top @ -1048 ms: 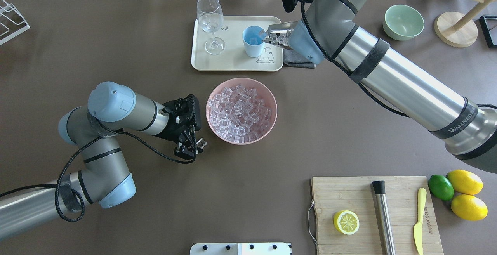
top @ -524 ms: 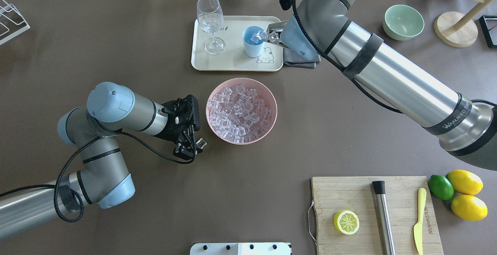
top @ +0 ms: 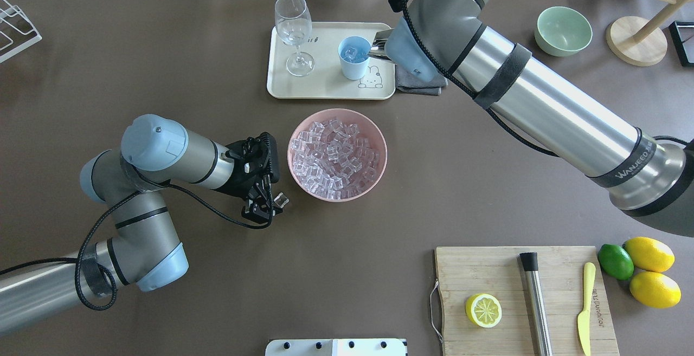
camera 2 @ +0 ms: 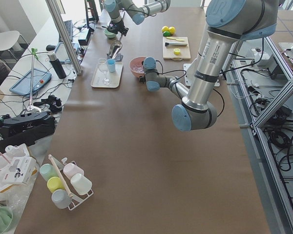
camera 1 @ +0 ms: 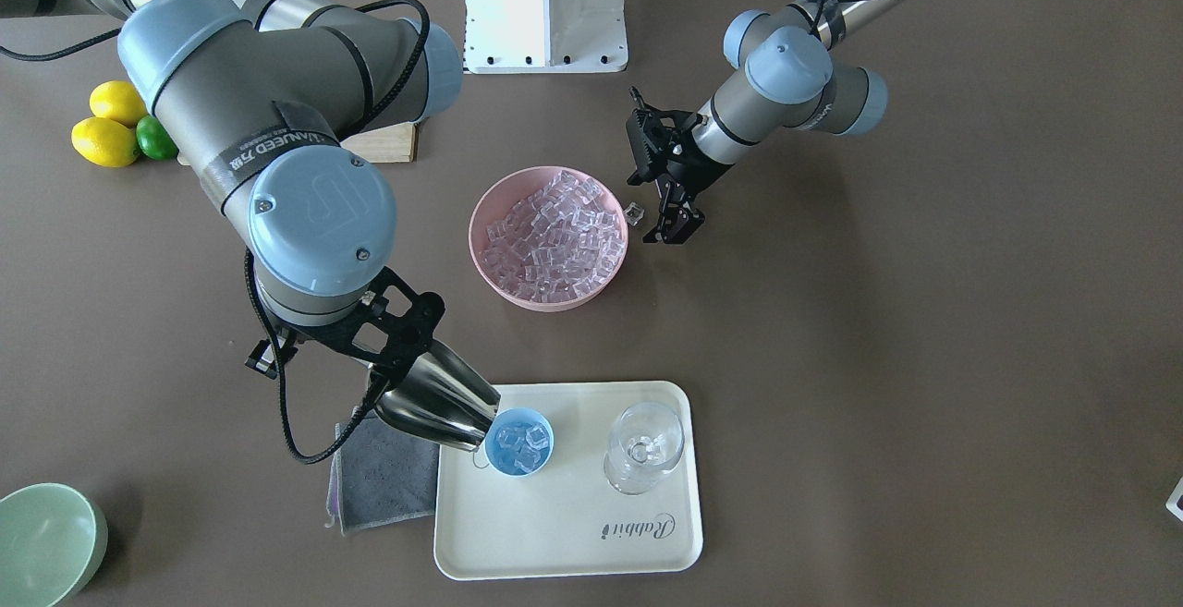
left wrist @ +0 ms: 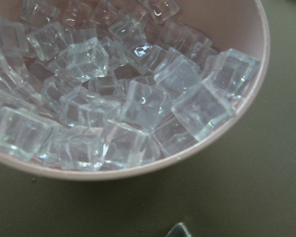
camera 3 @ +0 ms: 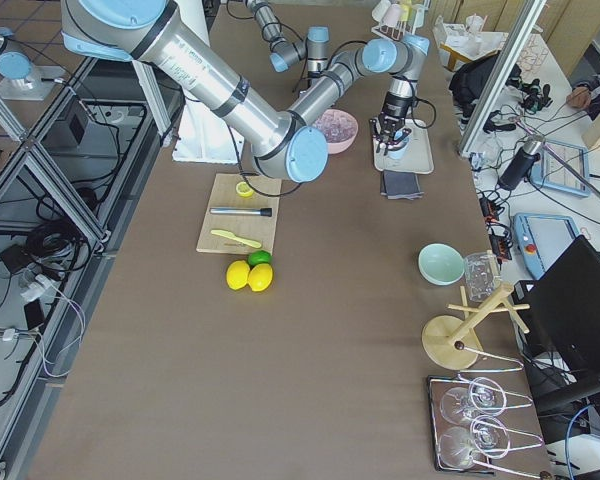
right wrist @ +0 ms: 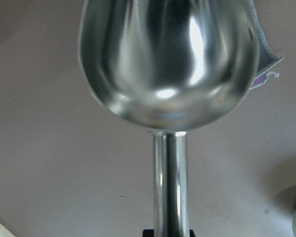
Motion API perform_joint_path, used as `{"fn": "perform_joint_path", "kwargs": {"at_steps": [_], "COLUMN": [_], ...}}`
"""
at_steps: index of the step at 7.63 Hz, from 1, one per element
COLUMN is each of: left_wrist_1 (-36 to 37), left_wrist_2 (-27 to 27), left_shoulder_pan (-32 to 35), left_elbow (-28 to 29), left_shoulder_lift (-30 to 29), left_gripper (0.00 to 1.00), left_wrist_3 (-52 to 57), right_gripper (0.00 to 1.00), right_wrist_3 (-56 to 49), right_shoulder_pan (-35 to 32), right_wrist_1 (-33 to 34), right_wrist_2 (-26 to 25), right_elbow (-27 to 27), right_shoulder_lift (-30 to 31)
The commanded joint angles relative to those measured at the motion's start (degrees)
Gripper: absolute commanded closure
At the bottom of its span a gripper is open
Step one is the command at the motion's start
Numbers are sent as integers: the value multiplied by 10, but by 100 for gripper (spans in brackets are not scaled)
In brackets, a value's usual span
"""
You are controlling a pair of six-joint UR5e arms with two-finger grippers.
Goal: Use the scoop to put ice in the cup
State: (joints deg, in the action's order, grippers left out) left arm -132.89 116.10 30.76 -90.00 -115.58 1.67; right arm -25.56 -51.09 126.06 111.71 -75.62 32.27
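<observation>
My right gripper (camera 1: 388,362) is shut on the handle of the steel scoop (camera 1: 436,401), which is tipped with its mouth at the rim of the light-blue cup (camera 1: 519,442). The cup (top: 353,58) stands on the cream tray (top: 325,88) and holds several ice cubes (camera 1: 522,445). The scoop's trough (right wrist: 167,59) looks empty from behind. More ice (top: 333,155) fills the pink bowl (top: 384,153). My left gripper (top: 263,207) hangs low beside the bowl and is wide open and empty, with one loose ice cube (top: 281,199) on the table next to it.
A clear stemmed glass (top: 294,25) stands on the tray left of the cup. A grey cloth (camera 1: 388,478) lies beside the tray under the scoop. A pale green bowl (top: 563,31) sits at the far right. A cutting board (top: 504,274) with a lemon half, rod and knife lies at the front right.
The right wrist has turned and tipped the scoop further. The ice has slid out of the scoop into the cup. The left arm has not moved.
</observation>
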Motion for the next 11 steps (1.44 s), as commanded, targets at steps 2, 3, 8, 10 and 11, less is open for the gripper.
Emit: {"fn": "perform_joint_path", "kwargs": {"at_steps": [2, 3, 8, 10, 11], "left_wrist_1": [1, 1, 20, 205, 290], "left_wrist_2": [0, 1, 88, 87, 72], "left_shoulder_pan": [0, 1, 39, 55, 56], "left_elbow": [-4, -5, -23, -121, -166], "left_shoulder_lift": [0, 0, 11, 11, 7], "left_gripper": [1, 1, 1, 1, 1], "left_wrist_3": [0, 0, 1, 114, 131], "right_gripper": [100, 100, 100, 100, 100], "right_wrist_3": [3, 9, 369, 486, 562], "right_shoulder_pan": [-2, -18, -125, -139, -139], "right_wrist_1": [9, 9, -235, -488, -540], "right_wrist_2": [7, 19, 132, 167, 167], "right_elbow": [-171, -209, -389, -310, -306], "right_shoulder_lift": [120, 161, 550, 646, 667]}}
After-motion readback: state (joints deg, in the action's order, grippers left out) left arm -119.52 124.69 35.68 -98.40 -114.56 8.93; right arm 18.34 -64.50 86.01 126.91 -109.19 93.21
